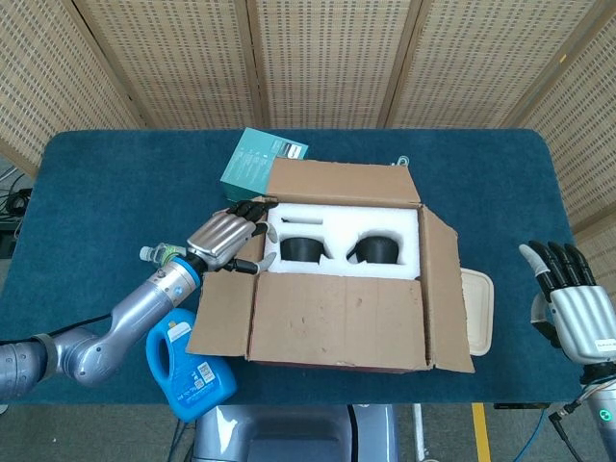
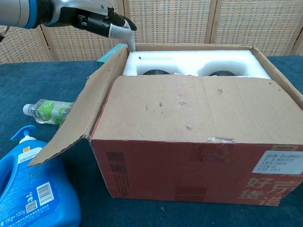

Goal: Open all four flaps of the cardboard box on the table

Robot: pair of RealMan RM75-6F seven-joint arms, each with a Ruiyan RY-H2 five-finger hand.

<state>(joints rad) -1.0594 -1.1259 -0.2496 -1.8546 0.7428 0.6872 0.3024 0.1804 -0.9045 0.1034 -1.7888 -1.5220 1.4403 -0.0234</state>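
1. Cardboard box (image 1: 342, 279) at the centre of the blue desk (image 1: 96, 183), foam insert (image 1: 342, 241) with two dark round items showing in the far half of its mouth.
2. Far flap (image 1: 342, 180) at 12 o'clock: folded back, judged open.
3. Left flap (image 2: 75, 118) at 9 o'clock: swung outward and sloping down toward the detergent bottle (image 1: 190, 364); mostly open.
4. Right flap (image 1: 445, 289) at 3 o'clock: out past the box wall, over a beige container (image 1: 478, 308); looks open.
5. Near flap (image 1: 337, 320) at 6 o'clock: lying across the near half of the mouth, judged not yet open, the main work left.
6. Left hand (image 1: 224, 240) at the box's 10 o'clock corner, fingers apart, holding nothing, thumb tip near the foam edge.
7. Right hand (image 1: 575, 306) well apart at 4 o'clock off the desk edge, fingers spread, empty.
8. Also there: teal carton (image 1: 252, 159) at 11 o'clock, small bottle (image 2: 47, 111) at 9 o'clock.
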